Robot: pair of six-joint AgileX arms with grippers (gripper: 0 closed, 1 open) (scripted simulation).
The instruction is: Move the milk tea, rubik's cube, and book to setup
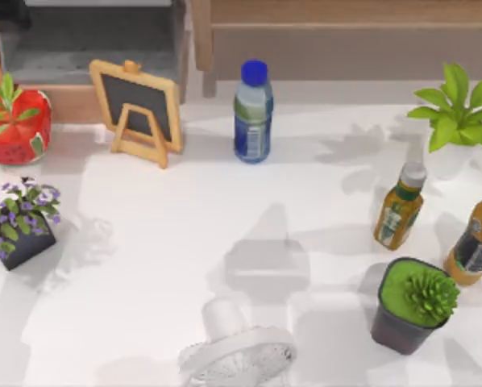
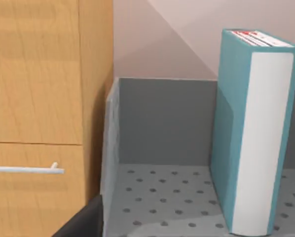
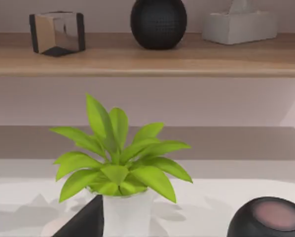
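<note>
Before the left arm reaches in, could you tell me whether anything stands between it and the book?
Nothing visible does. In the left wrist view the book stands upright on the dotted grey tray, with bare floor before it.

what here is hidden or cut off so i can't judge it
- Book, left wrist view: the cover title faces away.
- Tea bottle, top view: cut by the right edge.
- Fan, top view: cut by the bottom edge.
- Dark round object, right wrist view: cut by the bottom edge, so I cannot tell what it is.
- Tissue box, right wrist view: top cut off.
</note>
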